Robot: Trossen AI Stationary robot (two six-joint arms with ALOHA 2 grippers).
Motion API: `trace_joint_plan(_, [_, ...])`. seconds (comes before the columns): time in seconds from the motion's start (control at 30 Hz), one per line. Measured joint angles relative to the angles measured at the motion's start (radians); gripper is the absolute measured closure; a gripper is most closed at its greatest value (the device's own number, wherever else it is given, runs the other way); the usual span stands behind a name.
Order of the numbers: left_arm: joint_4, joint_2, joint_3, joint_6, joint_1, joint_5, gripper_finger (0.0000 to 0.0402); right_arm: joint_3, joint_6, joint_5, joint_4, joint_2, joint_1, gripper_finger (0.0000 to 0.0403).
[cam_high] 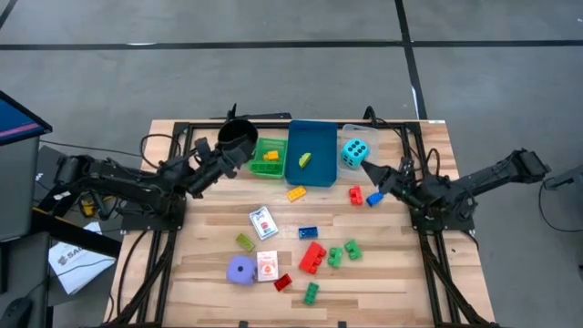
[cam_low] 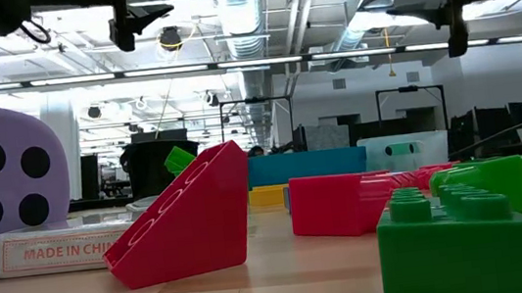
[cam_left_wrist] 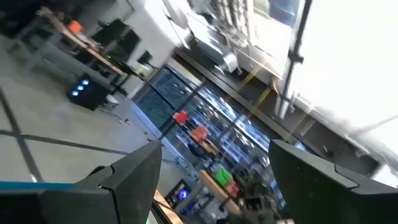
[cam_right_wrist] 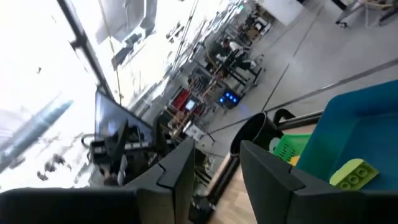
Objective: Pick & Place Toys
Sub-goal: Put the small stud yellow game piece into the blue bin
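Many toys lie on the wooden table: a purple die (cam_high: 240,270), two card packs (cam_high: 263,222), a big red brick (cam_high: 312,257), green bricks (cam_high: 352,249), and a red brick (cam_high: 355,193) beside a blue one (cam_high: 374,198). A cyan die (cam_high: 355,152) stands right of the blue tray. My left gripper (cam_high: 228,157) hovers by the black cup, open wide, nothing between its fingers (cam_left_wrist: 134,174). My right gripper (cam_high: 372,170) hovers just near of the cyan die and above the red and blue bricks. It is open by a narrow gap, empty (cam_right_wrist: 217,152).
At the far edge stand a black cup (cam_high: 239,137), a green tray (cam_high: 260,164) with an orange brick, and a blue tray (cam_high: 319,137) with a yellow-green brick (cam_right_wrist: 353,173). A yellow brick (cam_high: 296,193) lies just near of the trays. Black frame rails run along the table's sides.
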Motion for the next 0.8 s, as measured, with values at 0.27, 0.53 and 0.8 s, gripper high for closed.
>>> trace_joint_plan(0.27, [-0.353, 0.0, 0.081, 0.003, 0.022, 0.377, 0.0116, 0.001, 0.112, -0.003, 0.057, 0.043, -0.024, 0.0278])
trace_joint_plan(0.53, [-0.904, 0.041, 0.258, 0.072, 0.02, 0.552, 0.0141, 0.002, 0.139, -0.038, 0.162, 0.163, -0.001, 0.0278])
trace_joint_plan(0.8, [-1.034, 0.112, 0.257, 0.064, -0.008, 0.489, 0.0162, 0.001, 0.242, -0.163, 0.191, 0.28, -0.029, 0.0278])
